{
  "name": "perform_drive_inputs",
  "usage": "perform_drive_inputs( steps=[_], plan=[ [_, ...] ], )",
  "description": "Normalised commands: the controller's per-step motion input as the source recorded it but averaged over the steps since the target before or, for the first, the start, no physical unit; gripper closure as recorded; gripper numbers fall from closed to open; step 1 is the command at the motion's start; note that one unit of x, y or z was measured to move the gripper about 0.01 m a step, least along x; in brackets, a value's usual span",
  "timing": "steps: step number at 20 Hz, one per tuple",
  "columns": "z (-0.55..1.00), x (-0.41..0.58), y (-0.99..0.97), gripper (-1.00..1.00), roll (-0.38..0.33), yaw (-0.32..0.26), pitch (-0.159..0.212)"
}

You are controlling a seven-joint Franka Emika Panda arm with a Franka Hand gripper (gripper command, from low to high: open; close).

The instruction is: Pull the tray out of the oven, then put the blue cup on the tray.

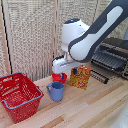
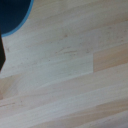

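Worktop [image 1: 95, 107] of pale wooden planks fills the lower half of the exterior frame, with a folding slatted screen [image 1: 35, 35] behind it. At the right edge, a little above mid-height, stands the oven [image 1: 114, 57], silver and black, its door [image 1: 100, 76] folded down toward the worktop. The tray [image 1: 111, 60], a dark wire rack of thin parallel bars, shows at the oven's mouth; how far out it sits cannot be told. The blue cup [image 1: 56, 91] stands upright just below the centre of the frame, handle turned toward the exterior view's left. Just to its left sits a red basket [image 1: 19, 95], filling the lower-left corner. Above and slightly right of the cup lies a red bowl-like thing [image 1: 59, 77], and beside that, further right, an orange carton [image 1: 81, 76] stands upright.

The white arm [image 1: 95, 30] curves in from the upper right and ends near the centre, its wrist just above the red thing. The gripper [image 1: 61, 69] hangs above and behind the cup, close to it but apart. Its fingers are spread wide open, and nothing can be seen held.

The wrist view shows mostly bare planks, with a curved blue-edged dark shape [image 2: 12, 15] in its upper-left corner, probably the cup's rim.
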Motion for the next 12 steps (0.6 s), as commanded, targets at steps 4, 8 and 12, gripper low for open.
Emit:
perform_drive_inputs(
  steps=[4,8,12],
  plan=[
    [-0.36,0.144,-0.24,-1.0,0.11,0.006,-0.057],
    [-0.35,0.108,-0.19,-1.0,0.078,0.0,-0.026],
    [-0.37,0.01,-0.12,1.0,0.023,0.001,0.022]
  ],
)
